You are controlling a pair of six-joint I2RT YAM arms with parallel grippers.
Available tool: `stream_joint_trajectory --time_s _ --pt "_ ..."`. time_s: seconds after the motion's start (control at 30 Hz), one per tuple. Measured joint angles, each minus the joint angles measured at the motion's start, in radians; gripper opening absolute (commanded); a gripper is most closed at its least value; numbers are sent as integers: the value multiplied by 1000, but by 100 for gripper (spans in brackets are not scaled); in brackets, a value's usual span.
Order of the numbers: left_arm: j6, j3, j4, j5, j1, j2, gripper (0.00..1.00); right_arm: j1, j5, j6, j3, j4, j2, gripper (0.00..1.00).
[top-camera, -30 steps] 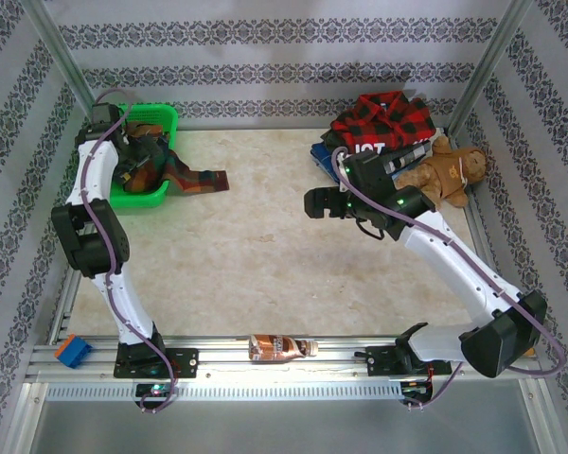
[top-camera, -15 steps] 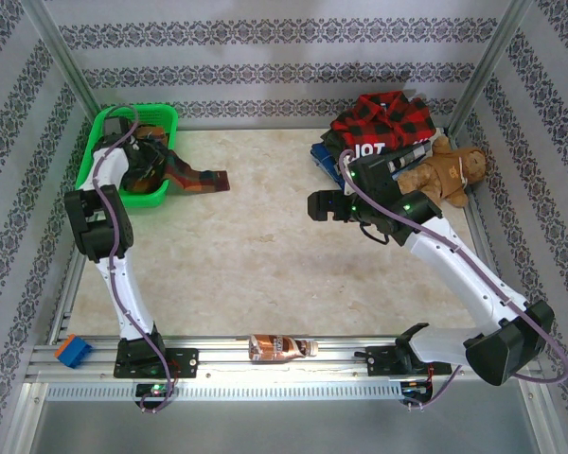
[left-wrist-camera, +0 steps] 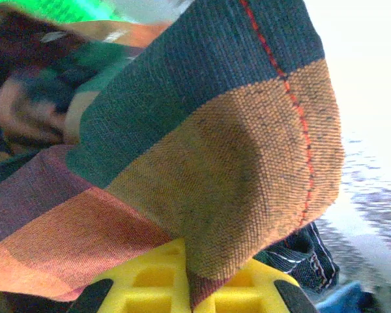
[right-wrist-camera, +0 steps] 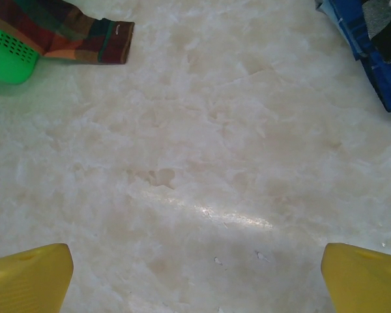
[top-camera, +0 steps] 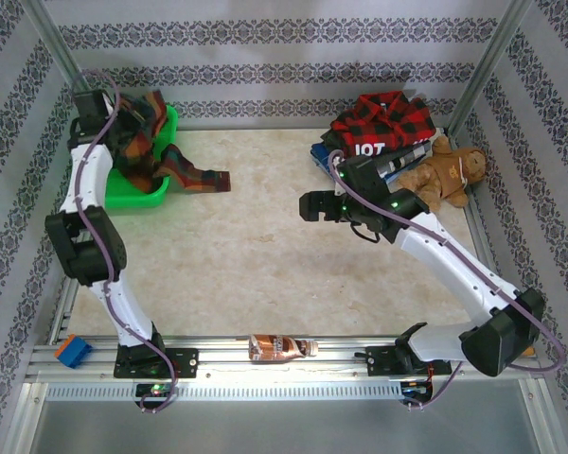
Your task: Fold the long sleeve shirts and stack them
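Overhead, the workspace is enclosed on three sides by walls (top-camera: 284,38) papered in pale bands with dark ornamental stripes, and two slanted metal posts (top-camera: 488,57) are set at the far corners. Most of the floor of the cell is taken up by a beige, marbled table (top-camera: 265,255), glossy enough that a streak of light is reflected from it in the right wrist view; a slotted aluminium rail (top-camera: 284,367) is fixed along its near edge. At the far left, the plaid shirt (top-camera: 140,132) is seen lifted above a green basket (top-camera: 133,197), with one sleeve (top-camera: 204,178) trailed out onto the table to the right. A fold of that orange, green and navy cloth is clamped tightly between the yellow fingers of the left gripper (left-wrist-camera: 195,287). At the far right corner, a pile of shirts (top-camera: 379,128) is heaped: a red-black check on top, a dark one with white letters beneath it, blue cloth at the bottom. The right gripper (top-camera: 308,205) is held over bare table just left of that pile, its jaws spread wide with nothing between them. A brown teddy bear (top-camera: 450,175) is laid against the pile's right side. A small bottle (top-camera: 282,347) is laid on the rail, and a blue block (top-camera: 73,350) sits at its left end.
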Motion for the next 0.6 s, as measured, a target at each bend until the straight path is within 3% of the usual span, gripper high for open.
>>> stream_joint_trajectory --time_s 0.17,0.33,0.6 --pt "10 55 62 73 -18 -113 0 19 9 15 46 13 59 98" --pt "5 192 121 163 -98 -139 0 29 61 32 91 28 91 98" --pt "-13 587 173 294 -391 -66 0 -17 151 72 94 51 70 98"
